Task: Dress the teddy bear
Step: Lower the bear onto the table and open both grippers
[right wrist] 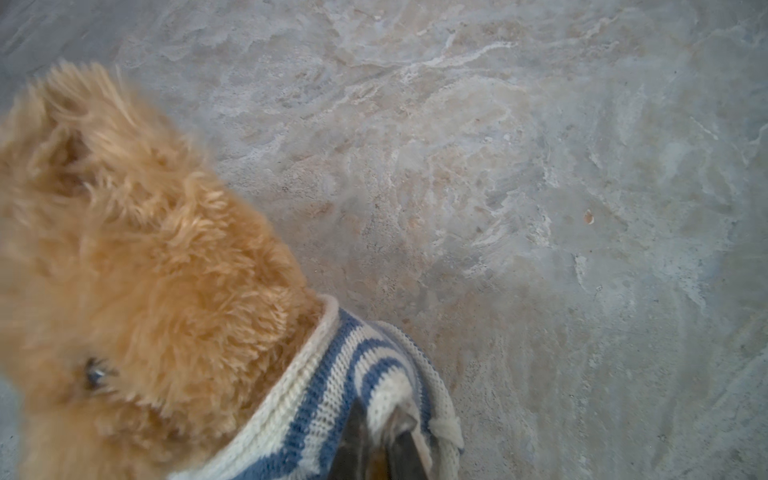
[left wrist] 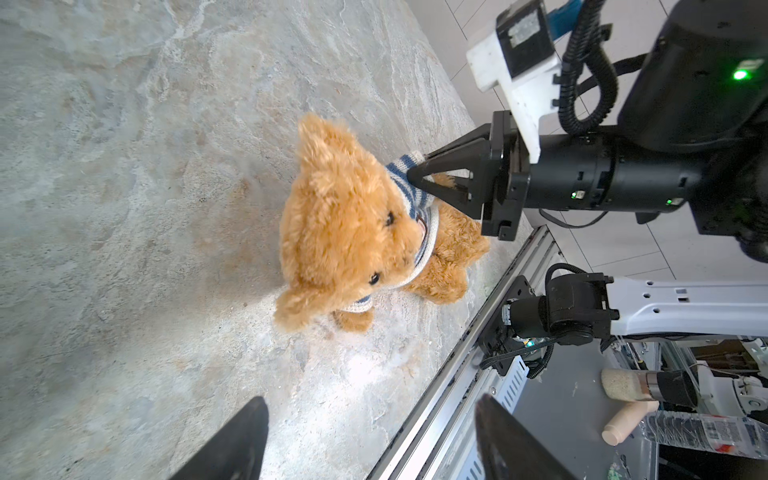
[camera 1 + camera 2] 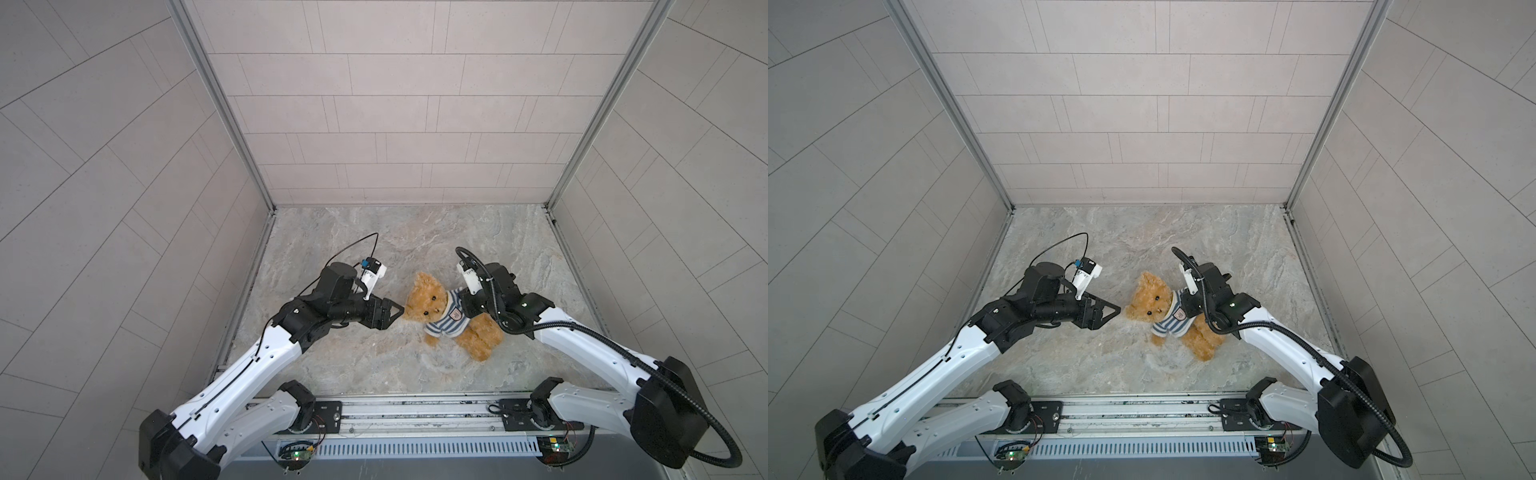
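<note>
Grey tile walls [image 3: 395,104] stand on three sides of a stone floor [image 3: 353,365] with pale swirls. Shiny metal posts [image 3: 222,104] run up the two back corners. A metal rail [image 3: 415,410] lies along the front. The light is soft.

In both top views the teddy bear [image 3: 432,303] sits on the worktop [image 3: 374,232], lower middle of the frame; the left pincer [image 3: 397,316] lies just left of its head; the right pincer [image 2: 415,174], on its right, meets the shirt [image 3: 451,322] at the shoulder.
</note>
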Motion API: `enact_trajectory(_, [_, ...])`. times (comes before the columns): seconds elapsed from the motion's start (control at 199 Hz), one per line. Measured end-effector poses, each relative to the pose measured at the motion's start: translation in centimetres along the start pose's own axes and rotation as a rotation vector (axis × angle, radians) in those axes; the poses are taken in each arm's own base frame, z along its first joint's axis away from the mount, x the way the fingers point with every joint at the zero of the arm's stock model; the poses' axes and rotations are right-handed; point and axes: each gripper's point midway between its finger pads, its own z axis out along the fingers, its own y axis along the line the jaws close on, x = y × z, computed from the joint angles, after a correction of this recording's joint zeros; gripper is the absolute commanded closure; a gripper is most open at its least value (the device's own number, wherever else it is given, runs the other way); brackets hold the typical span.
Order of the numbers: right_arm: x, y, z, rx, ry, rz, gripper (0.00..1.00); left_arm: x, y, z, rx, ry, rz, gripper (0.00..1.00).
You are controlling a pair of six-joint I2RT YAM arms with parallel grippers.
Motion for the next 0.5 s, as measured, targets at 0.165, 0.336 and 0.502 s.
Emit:
enact_trajectory(0.165, [-0.1,-1.6,0.8,0.021,0.007,0.049,0.90,0.6,0.2,0.2,0.002,0.016,-0.010,0.19])
enact_trajectory(0.336, [-0.1,-2.7,1.2,0.038,0.014,0.087,0.83,1.8,0.5,0.6,0.010,0.044,-0.023,0.19])
enact_trajectory(0.502, [-0.2,-3.3,1.5,0.050,0.015,0.123,0.79,2.5,0.8,1.1,0.024,0.050,-0.050,0.19])
